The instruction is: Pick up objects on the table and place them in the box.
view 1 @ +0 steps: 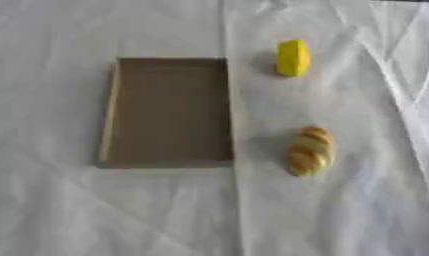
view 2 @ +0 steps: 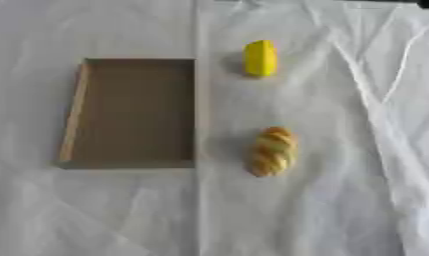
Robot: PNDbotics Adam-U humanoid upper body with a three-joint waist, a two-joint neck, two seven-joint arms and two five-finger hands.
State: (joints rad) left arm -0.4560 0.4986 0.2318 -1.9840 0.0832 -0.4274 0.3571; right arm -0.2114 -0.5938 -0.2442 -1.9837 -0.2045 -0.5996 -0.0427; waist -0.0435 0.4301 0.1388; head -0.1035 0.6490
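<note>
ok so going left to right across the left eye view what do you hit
Box → then, to its right, the bread roll and the yellow object. These two overlap in left-right position, the yellow one farther away, so their order is unclear. All lie on the white cloth.

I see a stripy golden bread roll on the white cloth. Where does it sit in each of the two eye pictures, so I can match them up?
Left eye view: the bread roll lies right of centre, below the middle.
Right eye view: the same roll lies nearer the centre, at the same height.
Shared landmark: the brown box stands to its left in both views, and the yellow object lies farther up the cloth.
</note>
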